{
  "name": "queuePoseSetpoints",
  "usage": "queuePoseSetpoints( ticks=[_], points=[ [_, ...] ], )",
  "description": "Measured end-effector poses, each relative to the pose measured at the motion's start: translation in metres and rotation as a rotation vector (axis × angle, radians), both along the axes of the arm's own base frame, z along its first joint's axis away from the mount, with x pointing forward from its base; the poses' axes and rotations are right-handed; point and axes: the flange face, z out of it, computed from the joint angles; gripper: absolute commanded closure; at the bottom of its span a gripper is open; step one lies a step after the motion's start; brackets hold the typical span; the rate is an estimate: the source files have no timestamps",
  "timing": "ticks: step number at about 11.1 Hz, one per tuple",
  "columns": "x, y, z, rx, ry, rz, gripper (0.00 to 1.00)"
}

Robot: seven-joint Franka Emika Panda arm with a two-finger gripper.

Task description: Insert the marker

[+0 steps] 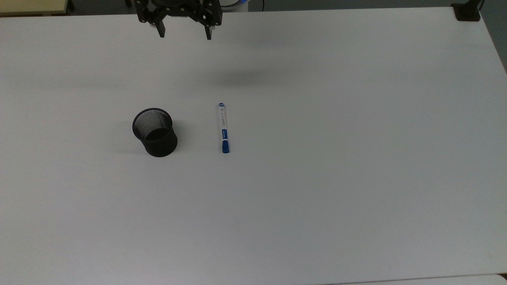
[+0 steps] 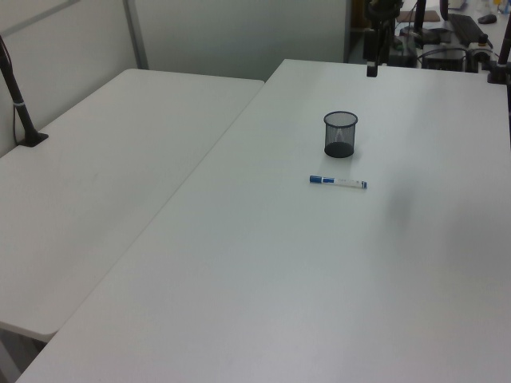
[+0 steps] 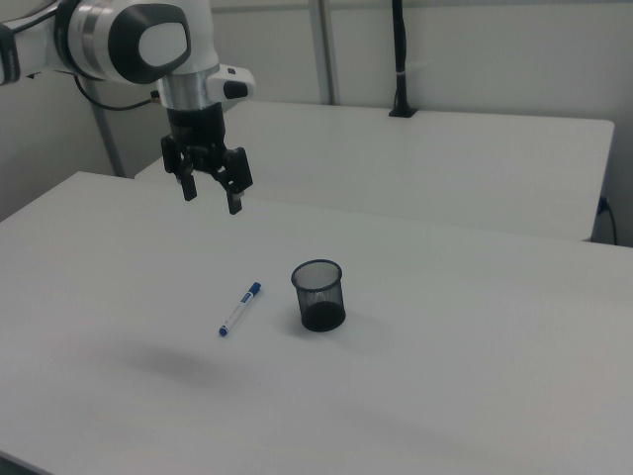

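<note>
Nothing's done yet, operator: your gripper (image 1: 185, 32) hangs high at the top view's twelve o'clock, fingers spread wide and empty, well apart from everything. The marker (image 1: 223, 127) lies flat on the white table (image 1: 356, 178), at three o'clock of the black mesh cup (image 1: 155, 132) in the top view. The descent, the grasp, the carry and the drop into that cup are all left for you.

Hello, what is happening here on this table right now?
A robot arm's hand hangs open above the white table, holding nothing. The marker lies flat on the table, apart from the black mesh cup, which stands upright. Nothing is grasped yet, so the marker is not yet in the cup.
</note>
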Motion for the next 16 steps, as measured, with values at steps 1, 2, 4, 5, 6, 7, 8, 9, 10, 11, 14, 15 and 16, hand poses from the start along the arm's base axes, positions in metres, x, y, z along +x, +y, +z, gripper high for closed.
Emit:
queuePoseSetpoints(
  ticks=[1, 2, 4, 5, 6, 7, 8, 9, 10, 11, 14, 15, 16],
  points=[
    [0.000, 0.000, 0.000, 0.000, 0.000, -0.001, 0.00],
    [0.000, -0.007, 0.002, 0.000, -0.004, -0.008, 0.00],
    [-0.002, -0.030, 0.005, 0.000, -0.011, -0.026, 0.00],
    [-0.002, -0.032, 0.005, 0.000, -0.011, -0.029, 0.00],
    [-0.002, -0.032, 0.005, 0.000, -0.011, -0.029, 0.00],
    [-0.002, -0.032, 0.005, 0.000, -0.011, -0.028, 0.00],
    [-0.002, -0.032, 0.005, 0.000, -0.011, -0.028, 0.00],
    [-0.002, -0.032, 0.005, 0.000, -0.011, -0.021, 0.00],
    [-0.002, -0.031, 0.005, 0.001, -0.011, -0.008, 0.00],
    [-0.001, -0.031, 0.004, 0.001, -0.009, 0.004, 0.00],
    [0.004, -0.018, -0.010, 0.005, 0.014, 0.048, 0.00],
    [0.008, -0.006, -0.020, 0.005, 0.033, 0.069, 0.00],
    [0.013, 0.008, -0.033, 0.004, 0.054, 0.091, 0.00]
  ],
)
